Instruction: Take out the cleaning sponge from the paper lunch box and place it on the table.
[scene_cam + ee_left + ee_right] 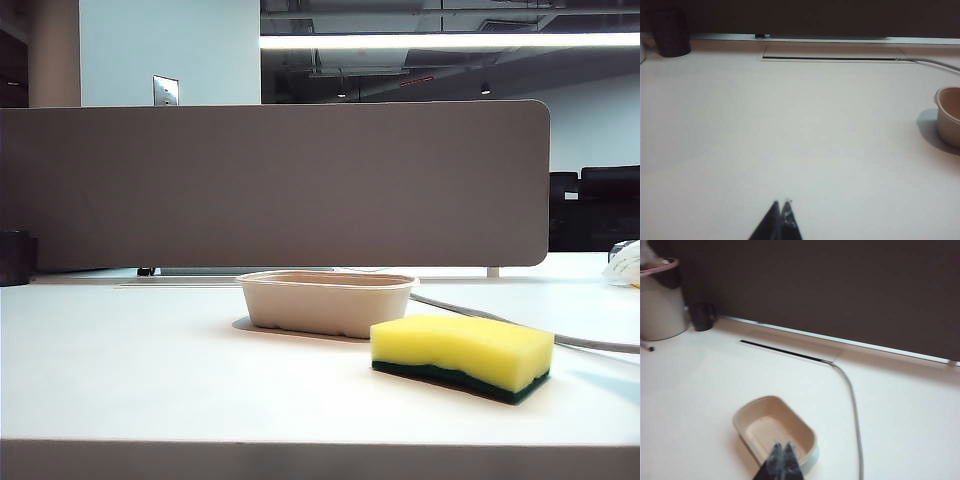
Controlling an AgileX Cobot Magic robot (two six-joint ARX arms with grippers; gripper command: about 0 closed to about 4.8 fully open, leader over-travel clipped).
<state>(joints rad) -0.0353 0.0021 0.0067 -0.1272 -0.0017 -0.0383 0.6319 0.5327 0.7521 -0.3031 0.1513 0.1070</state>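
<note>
1. The cleaning sponge [461, 356] lies flat on the white worktop [150, 370], green layer down, just beside the paper lunch box [327, 302] and outside it.
2. The right hand [781, 445] hangs above the empty box, its fingers pressed together on nothing.
3. The left hand [780, 204] is likewise closed and empty over bare worktop, with the box well off to its side.
4. A grey cable [854, 410] runs past the box.

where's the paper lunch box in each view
Exterior view: the paper lunch box sits mid-table, just behind the cleaning sponge.
Left wrist view: only one end of it shows, cut by the picture's edge.
Right wrist view: whole and empty, right behind the shut right pincer.
Shared landmark: the grey cable running past the box.
</note>
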